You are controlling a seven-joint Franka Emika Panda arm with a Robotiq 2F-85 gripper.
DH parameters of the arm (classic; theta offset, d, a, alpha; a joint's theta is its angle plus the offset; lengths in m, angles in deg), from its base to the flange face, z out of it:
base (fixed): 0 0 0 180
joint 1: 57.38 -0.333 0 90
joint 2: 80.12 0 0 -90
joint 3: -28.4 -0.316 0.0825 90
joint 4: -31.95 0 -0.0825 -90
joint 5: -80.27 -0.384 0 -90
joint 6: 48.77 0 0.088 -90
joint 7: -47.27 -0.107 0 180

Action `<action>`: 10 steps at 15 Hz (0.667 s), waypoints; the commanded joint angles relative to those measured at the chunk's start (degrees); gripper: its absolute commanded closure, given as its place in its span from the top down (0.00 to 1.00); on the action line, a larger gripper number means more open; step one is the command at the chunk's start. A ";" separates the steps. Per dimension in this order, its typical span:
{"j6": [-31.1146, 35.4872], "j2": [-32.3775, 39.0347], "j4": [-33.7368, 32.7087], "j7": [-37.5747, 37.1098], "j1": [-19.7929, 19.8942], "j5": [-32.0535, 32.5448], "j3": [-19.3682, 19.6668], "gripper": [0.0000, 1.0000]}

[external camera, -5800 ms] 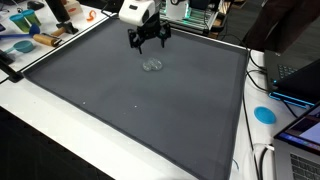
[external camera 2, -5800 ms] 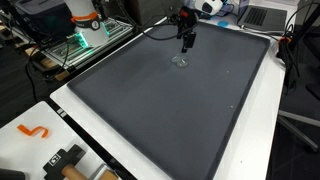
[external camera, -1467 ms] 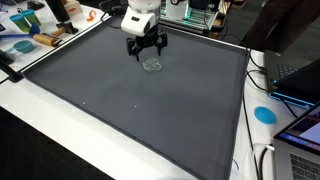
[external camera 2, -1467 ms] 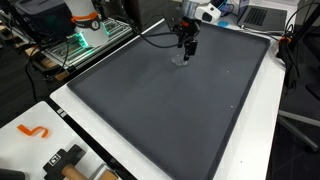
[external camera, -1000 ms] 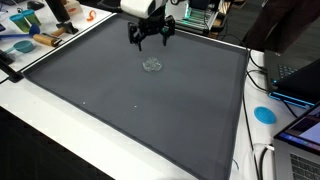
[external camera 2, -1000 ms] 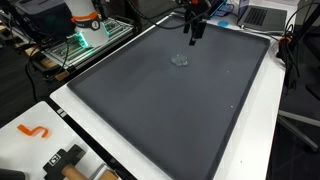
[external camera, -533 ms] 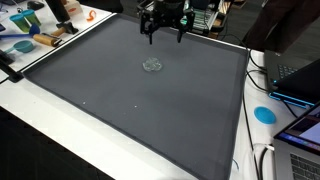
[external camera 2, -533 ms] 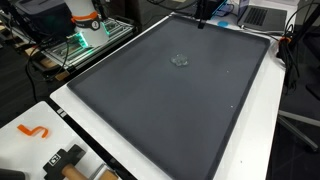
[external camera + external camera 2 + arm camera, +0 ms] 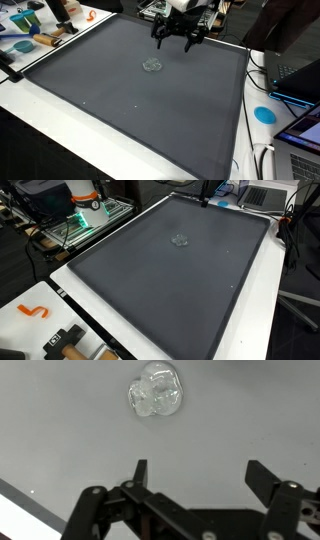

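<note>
A small clear slime-like piece lies on the dark grey mat toward its far side. It also shows in an exterior view and near the top of the wrist view. My gripper hangs in the air above the mat's far edge, apart from the clear piece. Its fingers are spread wide with nothing between them in the wrist view. In an exterior view only its tip shows at the top edge.
The mat lies on a white table. Tools and a blue dish sit at one corner, a laptop and blue disc at another side. An orange hook and a black tool lie near the table edge. A rack stands beside it.
My gripper was low over the clear piece, then rose and moved away toward the mat's far edge. The clear piece stays on the mat.
</note>
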 commanded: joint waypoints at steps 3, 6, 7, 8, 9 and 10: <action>-4.07 4.42 -3.26 -9.55 -3.92 6.55 1.88 1.00; -6.58 6.52 -4.88 -12.86 -5.18 8.47 2.50 1.00; -7.22 7.19 -5.40 -14.02 -5.59 8.95 2.76 1.00; -7.88 7.76 -5.94 -14.76 -5.88 9.19 2.92 1.00; -8.25 8.36 -6.49 -15.74 -6.17 9.39 3.11 1.00; -8.52 8.83 -6.92 -16.50 -6.41 9.54 3.28 1.00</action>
